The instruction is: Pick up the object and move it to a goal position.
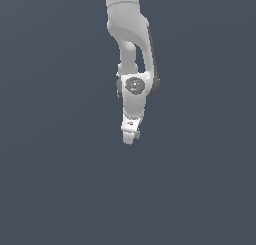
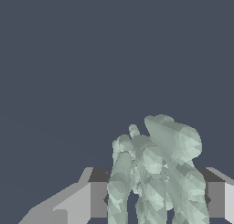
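The object [image 2: 157, 173] is a pale grey-green lumpy cluster of small knobs, filling the space between my two fingers in the wrist view. One finger [image 2: 89, 198] and the other finger [image 2: 219, 198] flank it closely on both sides. In the exterior view only a tiny greenish speck of the object [image 1: 137, 134] shows at the tip of the white arm. My gripper [image 1: 131, 138] hangs from the arm, pointing down, and is shut on the object.
A flat dark slate-blue surface [image 1: 50, 189] fills both views, with no other thing on it. The white arm [image 1: 129, 29] comes down from the exterior view's upper middle.
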`<state>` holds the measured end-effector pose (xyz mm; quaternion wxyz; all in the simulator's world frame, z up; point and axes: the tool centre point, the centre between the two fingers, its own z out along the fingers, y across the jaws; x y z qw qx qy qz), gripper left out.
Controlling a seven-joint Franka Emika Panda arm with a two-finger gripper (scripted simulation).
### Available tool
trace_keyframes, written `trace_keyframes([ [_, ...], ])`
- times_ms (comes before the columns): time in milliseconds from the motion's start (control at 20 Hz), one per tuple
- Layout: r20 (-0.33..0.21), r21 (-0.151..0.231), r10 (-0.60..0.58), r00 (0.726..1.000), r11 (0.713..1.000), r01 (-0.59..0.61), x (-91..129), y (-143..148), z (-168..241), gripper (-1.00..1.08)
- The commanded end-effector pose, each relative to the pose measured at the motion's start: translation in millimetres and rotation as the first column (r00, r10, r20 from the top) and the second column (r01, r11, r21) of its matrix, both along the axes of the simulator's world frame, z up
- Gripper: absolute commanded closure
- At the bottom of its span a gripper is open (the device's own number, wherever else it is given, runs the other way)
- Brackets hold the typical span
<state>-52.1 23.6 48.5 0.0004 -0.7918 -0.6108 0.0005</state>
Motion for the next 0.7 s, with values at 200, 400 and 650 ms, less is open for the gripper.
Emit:
trace_keyframes([
  [200,0.001,0.000,0.000,1.000,1.000,0.000,0.4,0.0,-0.7,1.08],
  [400,0.001,0.000,0.000,1.000,1.000,0.000,0.4,0.0,-0.7,1.08],
  [650,0.002,0.000,0.000,1.000,1.000,0.000,2.2,1.1,4.3,1.08],
])
